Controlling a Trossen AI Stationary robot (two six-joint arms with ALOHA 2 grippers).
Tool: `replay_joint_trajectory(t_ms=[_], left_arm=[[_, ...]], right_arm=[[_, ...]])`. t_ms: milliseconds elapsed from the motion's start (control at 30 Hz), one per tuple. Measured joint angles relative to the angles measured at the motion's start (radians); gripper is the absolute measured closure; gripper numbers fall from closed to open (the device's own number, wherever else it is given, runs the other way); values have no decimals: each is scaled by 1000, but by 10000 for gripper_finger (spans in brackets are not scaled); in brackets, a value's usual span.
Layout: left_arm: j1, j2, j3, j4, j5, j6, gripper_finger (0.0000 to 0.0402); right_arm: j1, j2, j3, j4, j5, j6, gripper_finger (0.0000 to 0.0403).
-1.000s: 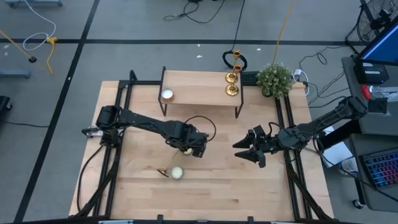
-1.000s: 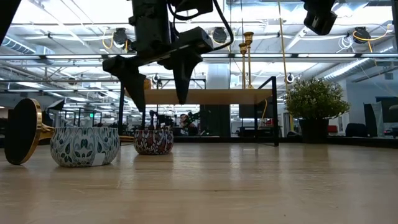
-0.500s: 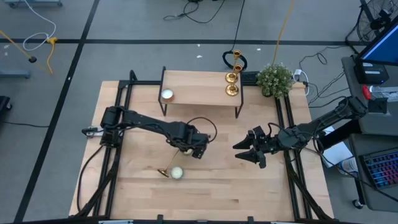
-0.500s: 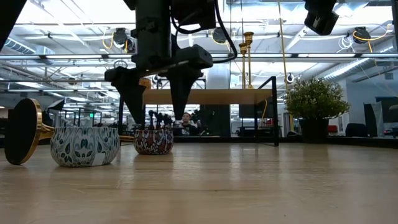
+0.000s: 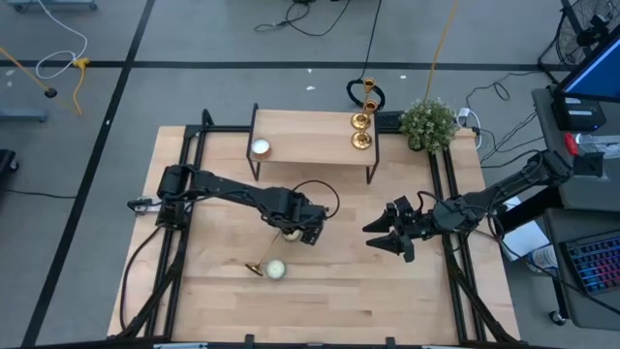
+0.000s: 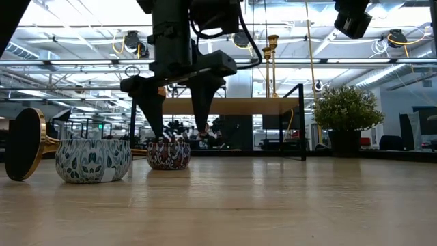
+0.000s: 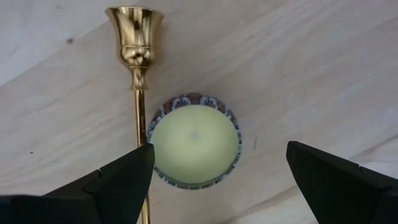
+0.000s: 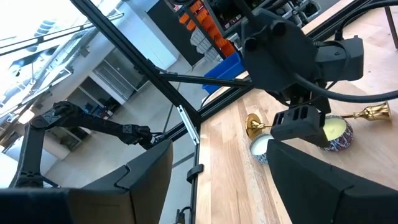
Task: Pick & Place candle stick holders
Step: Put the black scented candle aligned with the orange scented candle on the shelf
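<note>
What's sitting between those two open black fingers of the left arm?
In the left wrist view, a round candle tin lies between the open left gripper's fingers, with the fallen candle stick holder beside it.

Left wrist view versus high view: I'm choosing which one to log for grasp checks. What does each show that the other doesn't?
Only the left wrist view shows the candle's patterned rim and the lying candle stick holder's cup close up, between the left gripper's open fingers.

Only the high view shows two upright candle stick holders on the shelf, the plant and the waiting right gripper.

Both show the wooden table.
</note>
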Motion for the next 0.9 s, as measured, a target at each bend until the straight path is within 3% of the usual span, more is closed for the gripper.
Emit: replay_joint_trajectory(t_ms=[367, 900], left_arm=[[-6, 81, 0, 11, 94, 13, 32], [0, 7, -1, 34, 59, -14, 50]], right_arm=[[0, 0, 0, -4, 0, -1, 147], [-2, 0, 0, -6, 0, -20, 147]])
